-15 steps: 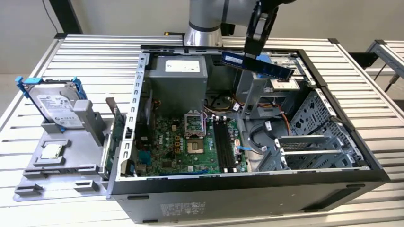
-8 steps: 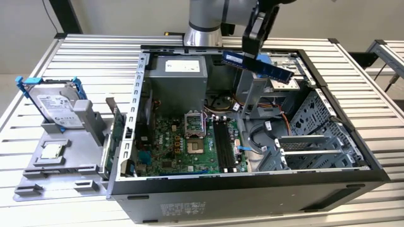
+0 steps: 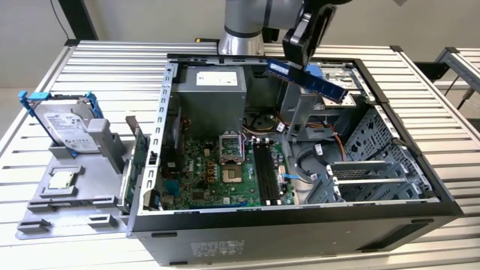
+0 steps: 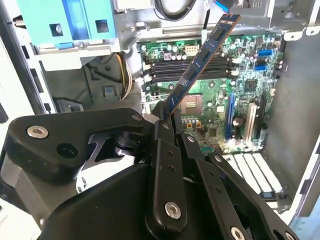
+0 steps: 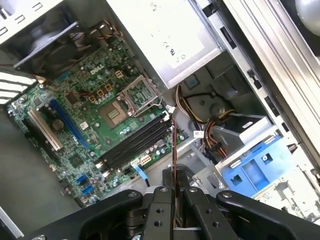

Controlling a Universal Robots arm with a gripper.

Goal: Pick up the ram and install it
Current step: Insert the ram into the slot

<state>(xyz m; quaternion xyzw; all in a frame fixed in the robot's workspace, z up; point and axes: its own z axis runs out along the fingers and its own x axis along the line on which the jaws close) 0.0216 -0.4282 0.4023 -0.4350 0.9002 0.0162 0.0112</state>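
The ram (image 3: 311, 81) is a long blue circuit-board stick held tilted in the air above the back right of the open computer case (image 3: 300, 216). My gripper (image 3: 289, 63) is shut on the middle part of it. In the second wrist view the ram (image 4: 202, 57) sticks out from the gripper (image 4: 167, 117) over the green motherboard. In the first wrist view the ram (image 5: 173, 155) shows edge-on, rising from the gripper (image 5: 174, 192). The black memory slots (image 3: 266, 166) (image 4: 190, 67) (image 5: 135, 142) lie below it, apart from the stick.
A hard drive (image 3: 71, 129) in a blue frame and a small square processor chip (image 3: 62, 180) sit on a grey holder (image 3: 75, 205) at the exterior view's left. Inside the case are the power supply (image 3: 213, 90), a processor socket (image 3: 231, 149), cables and a blue drive bay (image 5: 255, 167).
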